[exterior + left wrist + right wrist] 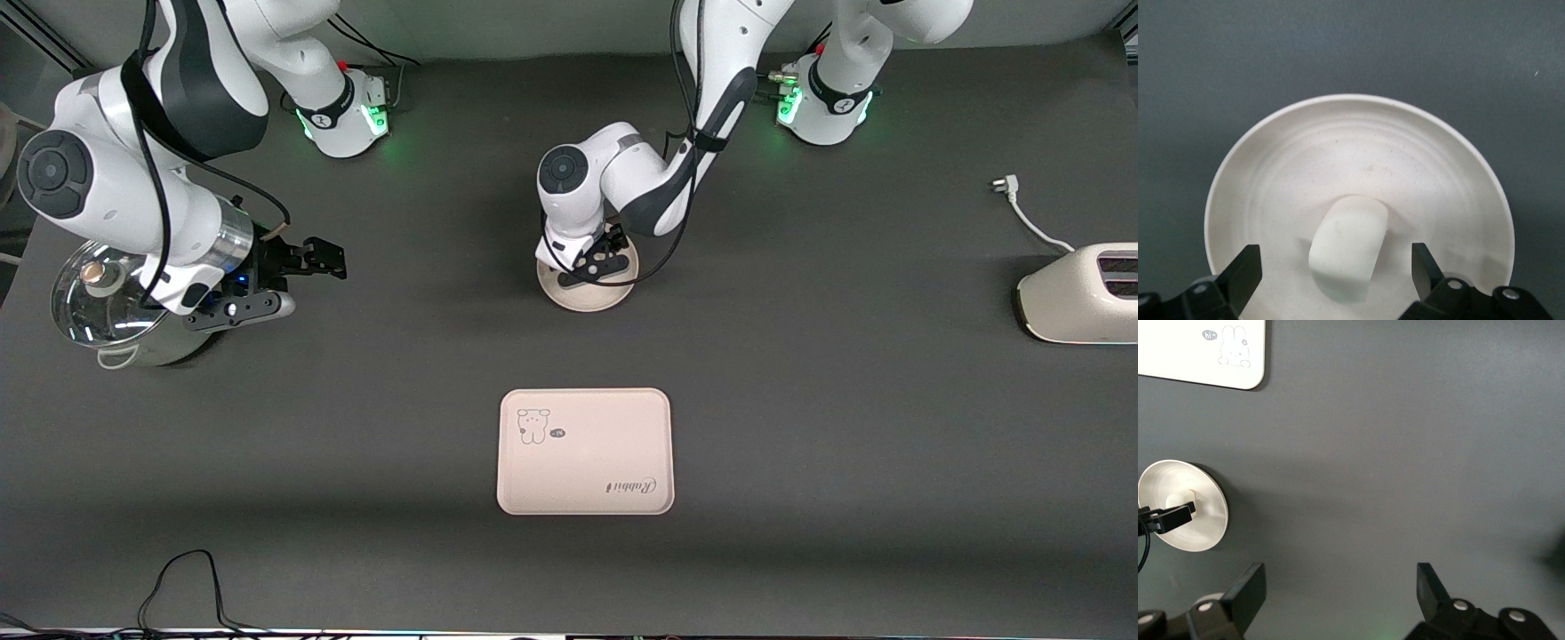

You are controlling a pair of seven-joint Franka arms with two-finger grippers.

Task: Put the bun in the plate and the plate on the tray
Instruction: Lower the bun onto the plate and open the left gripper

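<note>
The smooth, rounded bun [1348,257] lies in the round ridged plate [1271,167] between the left end effector's [1336,272] spread, empty fingers; the right end effector [1341,593] waits open over the matte table [800,400].

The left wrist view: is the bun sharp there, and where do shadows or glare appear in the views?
Left wrist view: the bun is slightly soft, shadowing the plate beside it. Front view: green base lights glow; the pot lid glares. Right wrist view: shadow beside the plate, glare on the tray.

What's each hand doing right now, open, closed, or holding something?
Left hand: open over the plate, fingers either side of the bun, not gripping it.
Right hand: open, holding nothing, waiting beside the lidded pot.
</note>
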